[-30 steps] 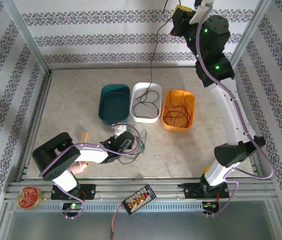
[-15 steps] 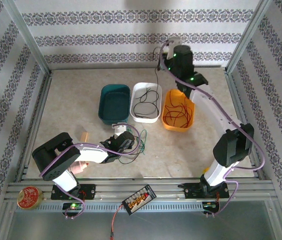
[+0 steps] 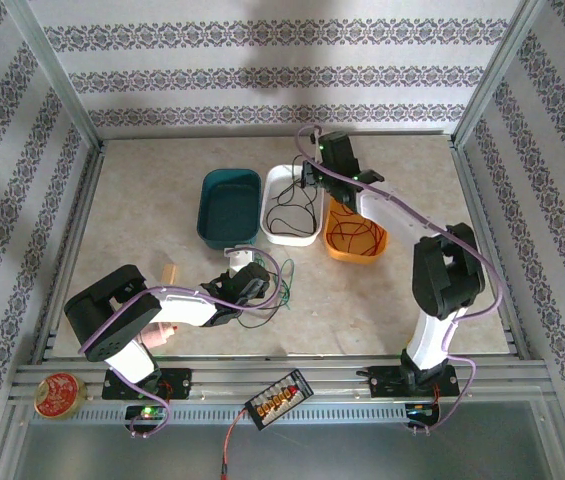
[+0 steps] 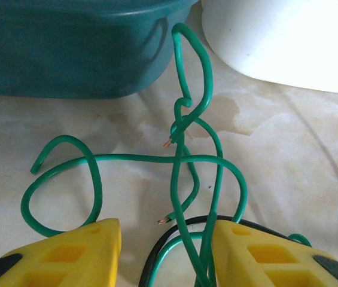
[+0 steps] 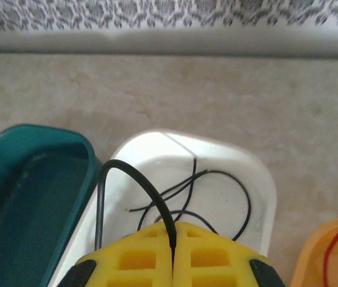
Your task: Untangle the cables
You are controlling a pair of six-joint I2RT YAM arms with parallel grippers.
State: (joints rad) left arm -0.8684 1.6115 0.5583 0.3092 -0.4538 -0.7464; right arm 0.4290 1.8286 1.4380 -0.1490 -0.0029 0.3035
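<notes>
Jaws pressed together at the right gripper point(image 5: 173, 232), pinching a black cable point(image 5: 134, 174) arching above the white bin point(image 5: 263, 179). Jaws half parted at the left gripper point(image 4: 166, 233), astride the green cables point(image 4: 157, 158) looping ahead, near the teal bin point(image 4: 67, 54). Red cables point(image 3: 354, 236) inside the orange bin point(image 3: 347, 257). Print on the red tin point(image 3: 57, 393) too small to read.

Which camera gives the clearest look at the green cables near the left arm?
Left wrist. The green cables lie close up: loops, crossings and bare copper ends are plain, strands running between the spread fingers of the left end effector. Top external gives a small tangle beside that end effector.
</notes>
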